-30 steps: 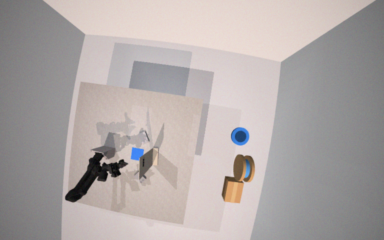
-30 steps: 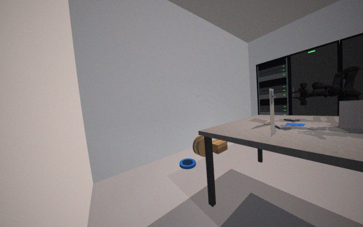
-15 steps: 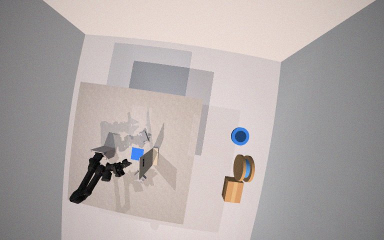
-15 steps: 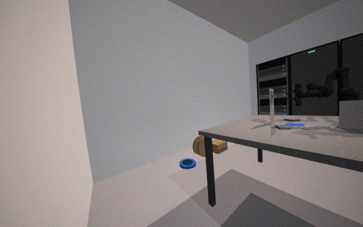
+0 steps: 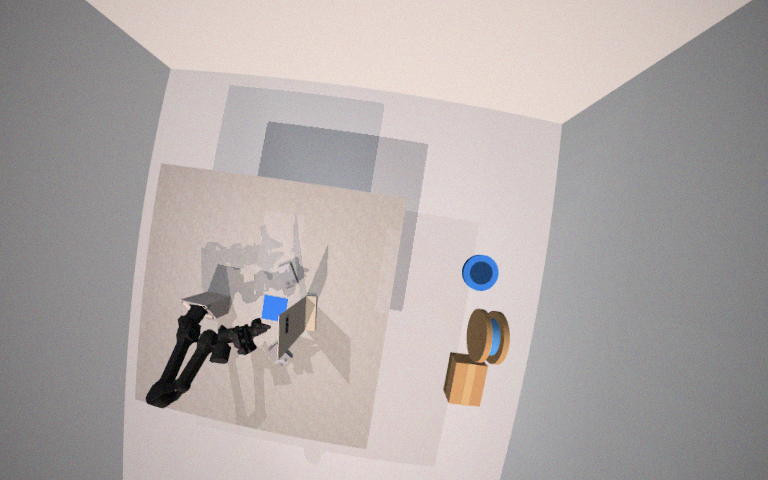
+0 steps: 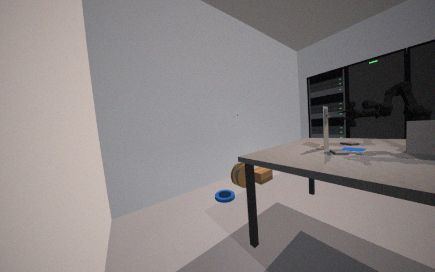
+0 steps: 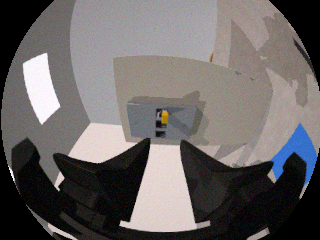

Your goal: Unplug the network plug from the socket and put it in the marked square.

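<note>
The gripper [image 7: 164, 154], half-clenched and grasping nothing, faces the plug [image 7: 164, 116] straight ahead; a low approach could miss the tab.

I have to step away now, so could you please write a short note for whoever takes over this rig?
Gripper: partly closed, holding nothing, pointed at the panel and a short way off it.
Plug: yellow, in its socket on the panel, untouched.
Blue square: on the table beside the panel, nothing on it.
Done: approach and lining up only.
Left: press the tab, pull the plug straight out, lay it in the square, let go, move the arm away.
</note>
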Motion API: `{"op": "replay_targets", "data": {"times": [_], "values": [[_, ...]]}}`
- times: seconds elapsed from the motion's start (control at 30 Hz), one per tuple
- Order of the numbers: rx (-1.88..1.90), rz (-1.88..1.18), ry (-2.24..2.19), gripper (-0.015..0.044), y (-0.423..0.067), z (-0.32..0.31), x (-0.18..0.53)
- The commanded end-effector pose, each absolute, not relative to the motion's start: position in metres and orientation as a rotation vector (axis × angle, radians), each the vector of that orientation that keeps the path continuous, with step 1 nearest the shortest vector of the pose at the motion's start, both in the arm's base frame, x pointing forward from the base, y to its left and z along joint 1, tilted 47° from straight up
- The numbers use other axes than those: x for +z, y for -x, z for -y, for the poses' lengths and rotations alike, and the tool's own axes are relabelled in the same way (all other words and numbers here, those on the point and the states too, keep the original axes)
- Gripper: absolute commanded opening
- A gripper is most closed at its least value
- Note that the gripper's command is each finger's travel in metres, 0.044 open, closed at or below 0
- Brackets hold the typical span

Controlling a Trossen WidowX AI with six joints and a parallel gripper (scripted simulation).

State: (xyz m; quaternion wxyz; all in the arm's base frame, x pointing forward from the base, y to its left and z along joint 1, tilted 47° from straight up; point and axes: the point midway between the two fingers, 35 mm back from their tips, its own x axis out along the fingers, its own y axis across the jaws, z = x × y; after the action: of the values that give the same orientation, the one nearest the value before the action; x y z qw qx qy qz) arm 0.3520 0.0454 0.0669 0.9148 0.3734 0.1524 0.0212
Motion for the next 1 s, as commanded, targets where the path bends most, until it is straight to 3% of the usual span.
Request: {"op": "replay_targets", "data": {"times": [0.0,0.97], "values": [[0.051,-0.307,-0.766,0.0156,-0.361,-0.046,0.069],[0.052,-0.304,-0.766,0.0156,-0.404,-0.045,0.067]]}}
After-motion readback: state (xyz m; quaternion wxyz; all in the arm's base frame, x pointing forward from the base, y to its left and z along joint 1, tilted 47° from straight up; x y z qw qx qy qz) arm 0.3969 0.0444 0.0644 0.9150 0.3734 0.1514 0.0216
